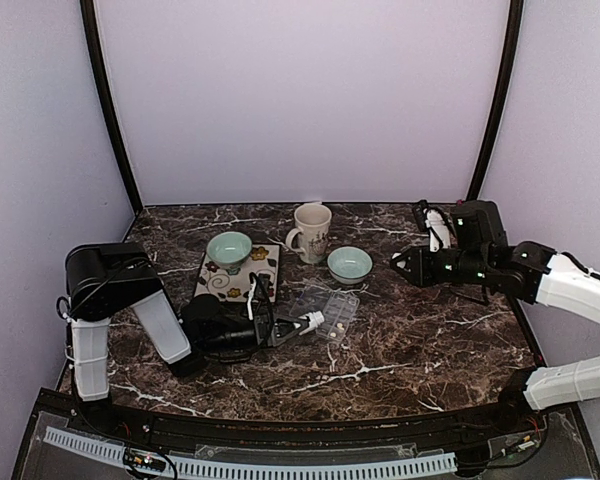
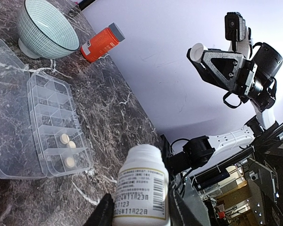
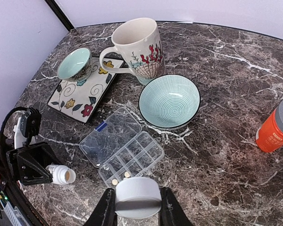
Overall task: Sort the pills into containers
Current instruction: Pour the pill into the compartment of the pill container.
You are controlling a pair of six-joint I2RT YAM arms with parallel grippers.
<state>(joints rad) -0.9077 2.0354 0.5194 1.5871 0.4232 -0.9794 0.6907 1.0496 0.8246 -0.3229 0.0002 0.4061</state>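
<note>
Marble surface [image 3: 226, 141] carries the open pill box [image 3: 127, 153], with three pills [image 2: 64, 138] in its end compartments [image 2: 80, 155] and the other cells empty. Sorting looks barely started: the left claw [image 2: 141, 209] grips the uncapped white bottle [image 2: 141, 183], and the right claw [image 3: 137, 207] clamps the cap [image 3: 137, 195].

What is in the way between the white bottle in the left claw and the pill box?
Nothing visible. The left claw holds the white bottle close beside the pill box, whose lid lies flipped open, so the compartments are uncovered. The white cap is off, in the right claw.
</note>
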